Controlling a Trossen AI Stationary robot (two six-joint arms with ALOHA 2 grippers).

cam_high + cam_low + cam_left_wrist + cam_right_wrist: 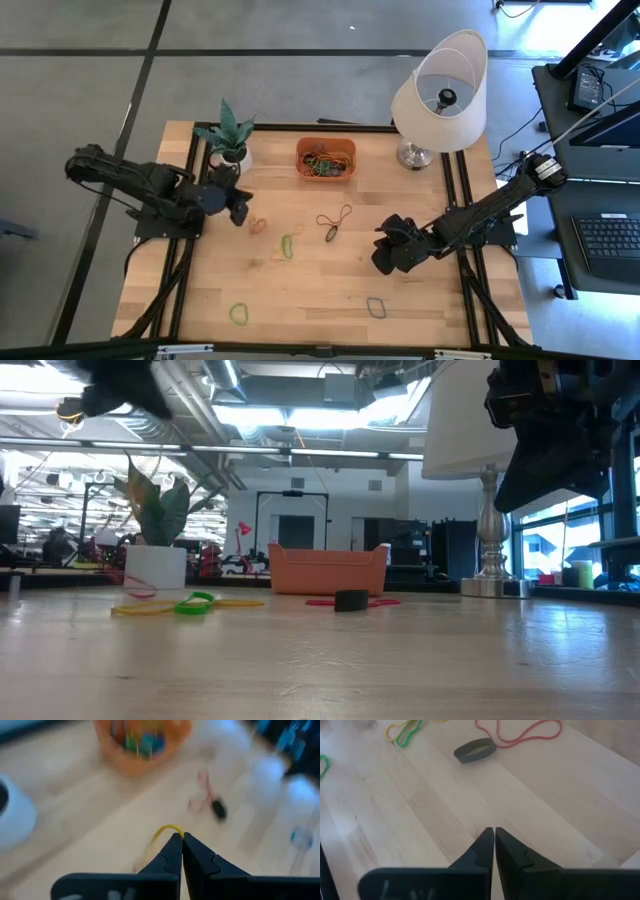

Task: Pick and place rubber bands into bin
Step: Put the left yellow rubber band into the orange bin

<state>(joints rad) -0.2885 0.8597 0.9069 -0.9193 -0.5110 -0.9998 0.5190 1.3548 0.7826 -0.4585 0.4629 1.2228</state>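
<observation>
Bin (326,158) at worktop (300,300) back edge holds a tangle of bands (328,166); more loose bands (335,221) lie mid-worktop. Left jaws (179,840) shut on a yellow band (165,830). Right jaws (494,833) closed, empty. Lamp (441,90), plant (228,135) flank bin.

Bright, even overhead light; the left wrist view is motion-blurred, and ceiling lights glare in the low view.

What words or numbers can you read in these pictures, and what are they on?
No words or numbers can be read anywhere.
Pale marks on the left tool: cut off and blurred, unreadable.
Pale marks on the right tool: cut off, unreadable.
Keyboard beside the table: keys too small to read.
</observation>
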